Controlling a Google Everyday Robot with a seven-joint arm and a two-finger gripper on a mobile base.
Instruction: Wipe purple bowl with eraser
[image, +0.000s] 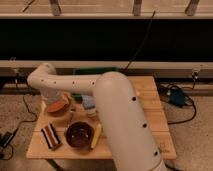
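Gleaming purple bowl (80, 134), gripper fingers (68, 103) behind it

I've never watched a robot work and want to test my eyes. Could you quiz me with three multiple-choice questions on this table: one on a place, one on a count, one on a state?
1. Where is the eraser?
A) beside the purple bowl
B) on the floor
C) on a shelf
2. How many bowls show?
A) one
B) two
C) four
3. How does the purple bowl stand?
A) upside down
B) on its side
C) upright

1 A: the eraser lies on the wooden table just left of the purple bowl, while the gripper is farther back at the orange bowl.
2 B: only those two show.
3 C: its glossy inside faces up.
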